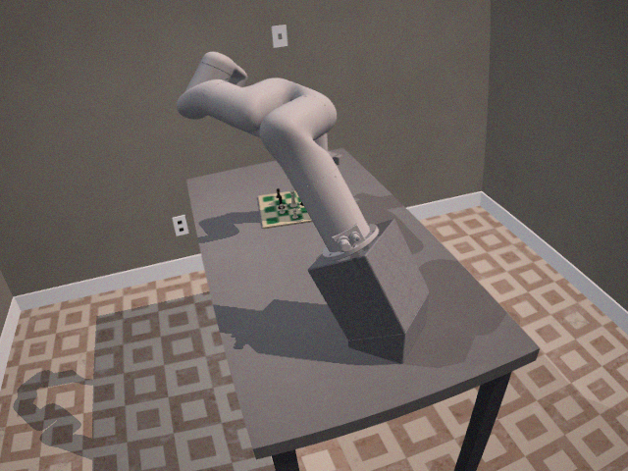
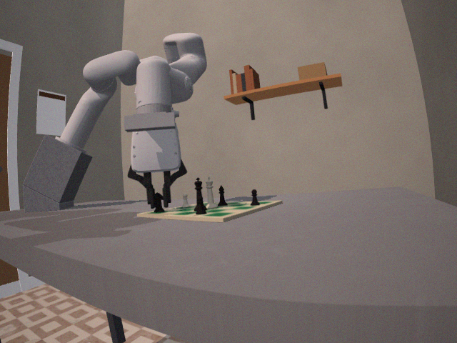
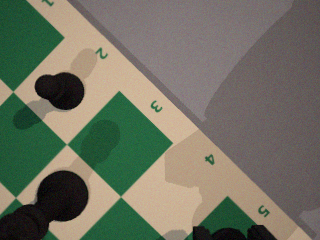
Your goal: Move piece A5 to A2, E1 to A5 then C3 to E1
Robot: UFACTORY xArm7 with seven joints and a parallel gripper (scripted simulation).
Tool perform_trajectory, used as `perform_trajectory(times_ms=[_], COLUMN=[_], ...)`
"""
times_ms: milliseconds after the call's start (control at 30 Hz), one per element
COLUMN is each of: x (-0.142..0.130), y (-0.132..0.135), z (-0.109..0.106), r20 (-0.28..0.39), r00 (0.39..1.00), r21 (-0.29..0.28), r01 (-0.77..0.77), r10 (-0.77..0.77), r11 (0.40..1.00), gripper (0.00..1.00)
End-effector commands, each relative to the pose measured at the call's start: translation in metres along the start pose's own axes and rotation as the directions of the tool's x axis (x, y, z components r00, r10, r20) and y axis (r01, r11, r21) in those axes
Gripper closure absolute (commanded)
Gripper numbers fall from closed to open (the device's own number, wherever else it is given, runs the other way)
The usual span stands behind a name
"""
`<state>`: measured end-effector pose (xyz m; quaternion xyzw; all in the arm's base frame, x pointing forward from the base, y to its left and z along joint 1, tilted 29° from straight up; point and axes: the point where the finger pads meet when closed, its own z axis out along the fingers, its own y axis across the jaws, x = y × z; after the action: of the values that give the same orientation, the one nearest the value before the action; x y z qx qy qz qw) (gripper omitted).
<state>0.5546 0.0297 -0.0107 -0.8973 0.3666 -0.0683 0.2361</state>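
Observation:
The green and cream chessboard [image 1: 264, 223] [image 2: 221, 217] [image 3: 135, 75] lies on the grey table. My gripper [image 2: 158, 204] [image 3: 227, 235] is shut on a small black pawn [image 2: 158, 207] at the board's corner by the edge number 5. The pawn's base is at or just above the board. In the wrist view only the dark fingertips and the pawn's top show at the bottom edge. A black piece [image 3: 60, 91] stands on the square beside the number 2. A larger black piece [image 3: 62, 195] stands one file further in. In the top view the arm hides the gripper.
Other pieces stand on the board: a white pawn [image 2: 185, 201], a tall black piece [image 2: 199, 194], a tall white piece [image 2: 210, 192], a black bishop [image 2: 221, 196] and a black pawn [image 2: 254, 197]. The arm's base block [image 1: 375, 293] stands on the table. A wall shelf [image 2: 284, 88] hangs behind.

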Motion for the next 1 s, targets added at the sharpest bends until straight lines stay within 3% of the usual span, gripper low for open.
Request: perform_trajectory(times_ms=[0,200,233,300,333,467,500,567,600,667,700,967], x=[0.0018,0.0018,0.0018,0.0018,0.0018,0.0018,0.0018,0.0018,0.0018,0.0018,0.0018,0.0018], y=[-0.0004,-0.0004,-0.0004,-0.0004,-0.0004,-0.0004,-0.0004,-0.0004,-0.0004,-0.0004,-0.0004,-0.0004], z=[-0.0018,-0.0018,-0.0018,-0.0018,-0.0018,-0.0018,-0.0018,-0.0018,-0.0018,-0.0018,-0.0018,-0.0018], r20=[-0.004,-0.004,-0.004,-0.004,-0.004,-0.004,-0.004,-0.004,-0.004,-0.004,-0.004,-0.004], r00=[1.000,1.000,1.000,1.000,1.000,1.000,1.000,1.000,1.000,1.000,1.000,1.000], r21=[0.002,0.002,0.002,0.002,0.002,0.002,0.002,0.002,0.002,0.002,0.002,0.002], r01=[-0.001,-0.001,-0.001,-0.001,-0.001,-0.001,-0.001,-0.001,-0.001,-0.001,-0.001,-0.001], r10=[0.001,0.001,0.001,0.001,0.001,0.001,0.001,0.001,0.001,0.001,0.001,0.001], r11=[1.000,1.000,1.000,1.000,1.000,1.000,1.000,1.000,1.000,1.000,1.000,1.000], gripper=[1.00,1.00,0.92,0.92,0.84,0.84,0.76,0.76,0.68,0.68,0.59,0.59])
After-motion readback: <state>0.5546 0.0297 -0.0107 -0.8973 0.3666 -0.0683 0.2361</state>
